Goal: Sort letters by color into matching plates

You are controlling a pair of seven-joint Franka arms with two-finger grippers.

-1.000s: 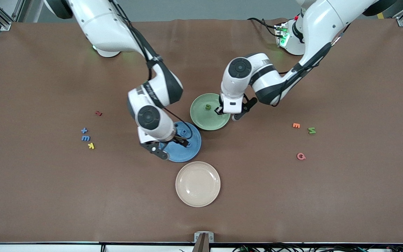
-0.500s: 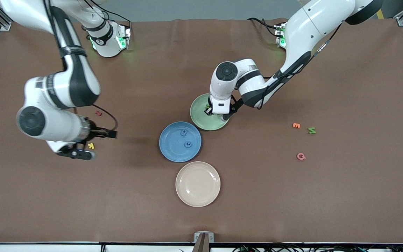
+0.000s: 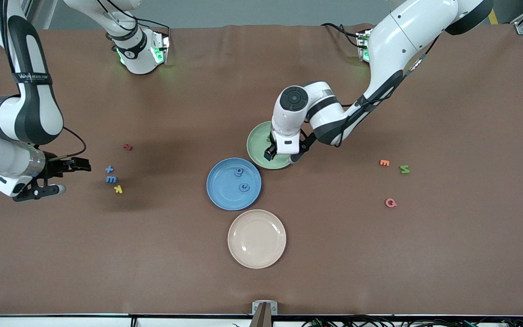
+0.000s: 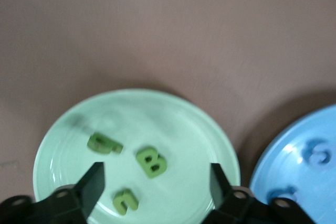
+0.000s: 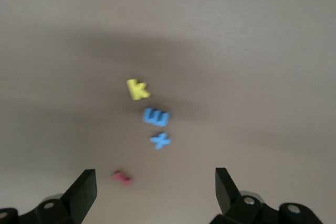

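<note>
The pale green plate (image 3: 255, 144) holds three green letters (image 4: 152, 161). My left gripper (image 3: 269, 153) hangs open just above that plate (image 4: 58, 145) with nothing between its fingers. Beside it, nearer the front camera, the blue plate (image 3: 224, 193) carries two blue letters (image 3: 239, 171). A blue plus (image 3: 109, 169) and a blue letter (image 3: 111, 179) lie on the table toward the right arm's end. My right gripper (image 3: 84, 165) is open and empty, above the table beside them. One green letter (image 3: 404, 169) lies toward the left arm's end.
A beige plate (image 3: 257, 238) sits nearest the front camera. A yellow letter (image 3: 118, 189) and a red one (image 3: 128, 146) lie by the blue letters. An orange letter (image 3: 384, 162) and a pink one (image 3: 390, 203) lie near the loose green letter.
My right arm has swung from the blue plate out to the blue letters at its end of the table. My left gripper has shifted slightly over the green plate and opened.
</note>
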